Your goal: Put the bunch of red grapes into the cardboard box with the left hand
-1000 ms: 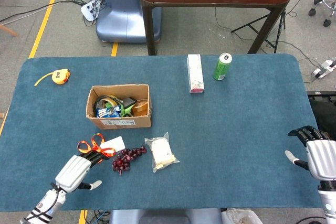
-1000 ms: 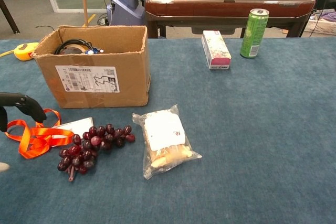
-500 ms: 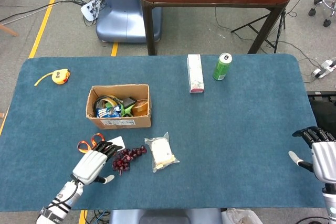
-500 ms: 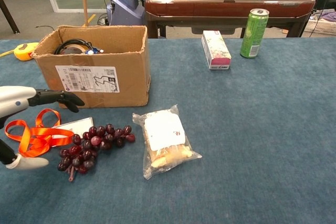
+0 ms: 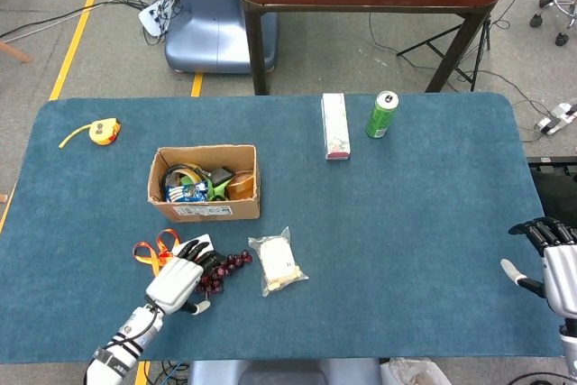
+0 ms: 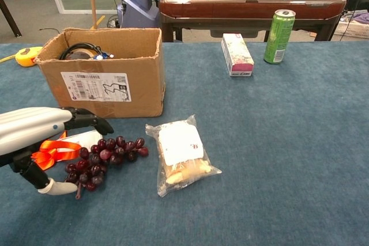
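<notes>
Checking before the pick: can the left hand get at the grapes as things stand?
Probably yes. The left hand hovers open right beside the grapes, nothing between them; the orange ribbon lies underneath it, the snack bag sits clear.

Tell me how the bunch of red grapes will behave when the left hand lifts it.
The bunch of dark red grapes looks loosely clustered, so it will probably droop and swing. Its round glossy berries may slip between the fingers of the left hand, and it probably weighs little.

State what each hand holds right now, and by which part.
Nothing is held. The left hand hovers open over the red grapes; the right hand is empty too.
</notes>
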Robot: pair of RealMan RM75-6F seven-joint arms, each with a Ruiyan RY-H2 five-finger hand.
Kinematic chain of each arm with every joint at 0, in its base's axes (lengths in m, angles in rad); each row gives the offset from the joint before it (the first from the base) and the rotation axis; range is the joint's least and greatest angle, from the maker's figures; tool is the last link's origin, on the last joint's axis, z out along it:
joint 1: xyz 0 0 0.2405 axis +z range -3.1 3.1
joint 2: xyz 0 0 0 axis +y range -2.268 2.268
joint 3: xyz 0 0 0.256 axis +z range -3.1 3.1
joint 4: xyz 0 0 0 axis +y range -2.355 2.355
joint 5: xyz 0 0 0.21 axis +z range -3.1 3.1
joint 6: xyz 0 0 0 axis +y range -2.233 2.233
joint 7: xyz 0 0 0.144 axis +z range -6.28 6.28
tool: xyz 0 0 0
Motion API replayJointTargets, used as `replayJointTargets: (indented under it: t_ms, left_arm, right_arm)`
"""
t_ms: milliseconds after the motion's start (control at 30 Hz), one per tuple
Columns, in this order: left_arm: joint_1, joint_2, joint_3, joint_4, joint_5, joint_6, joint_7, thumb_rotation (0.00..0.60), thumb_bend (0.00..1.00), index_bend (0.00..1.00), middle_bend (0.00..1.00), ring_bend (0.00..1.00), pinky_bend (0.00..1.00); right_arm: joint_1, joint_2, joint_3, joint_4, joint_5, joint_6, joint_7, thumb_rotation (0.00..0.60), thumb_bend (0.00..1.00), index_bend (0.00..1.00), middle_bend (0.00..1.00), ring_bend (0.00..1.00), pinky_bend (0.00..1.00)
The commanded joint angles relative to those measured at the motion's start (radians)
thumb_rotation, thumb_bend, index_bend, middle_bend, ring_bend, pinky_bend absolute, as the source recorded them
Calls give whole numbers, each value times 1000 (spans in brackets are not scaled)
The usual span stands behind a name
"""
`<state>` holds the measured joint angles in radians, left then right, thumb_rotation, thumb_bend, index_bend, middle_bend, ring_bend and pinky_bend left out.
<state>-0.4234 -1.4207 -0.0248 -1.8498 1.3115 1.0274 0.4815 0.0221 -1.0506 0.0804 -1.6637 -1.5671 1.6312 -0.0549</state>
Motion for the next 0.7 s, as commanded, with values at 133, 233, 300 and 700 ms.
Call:
replayJointTargets:
  t_ms: [133, 233, 300, 700]
  left_arm:
    - [-20, -36, 1, 14, -40, -8, 42, 600, 153, 161, 177, 50, 21]
    - [-31, -64, 3, 39, -59, -8, 73, 600, 153, 140, 177, 50, 21]
    - [-36, -85, 2, 55, -76, -3, 94, 600, 153, 125, 176, 50, 21]
    - [-62, -130, 2, 95, -121, 26, 150, 600, 153, 86, 127, 49, 21]
  right_arm:
    - [-4, 4, 1, -4, -3, 6, 3, 600, 153, 431, 431, 285, 413]
    - [-7, 7, 3, -5, -3, 11, 6, 600, 153, 431, 431, 285, 413]
    - [-8, 8, 4, -6, -3, 14, 6, 600, 153, 431, 431, 285, 413]
    - [-14, 7, 16, -5, 6, 27, -4, 600, 153, 431, 431, 285, 413]
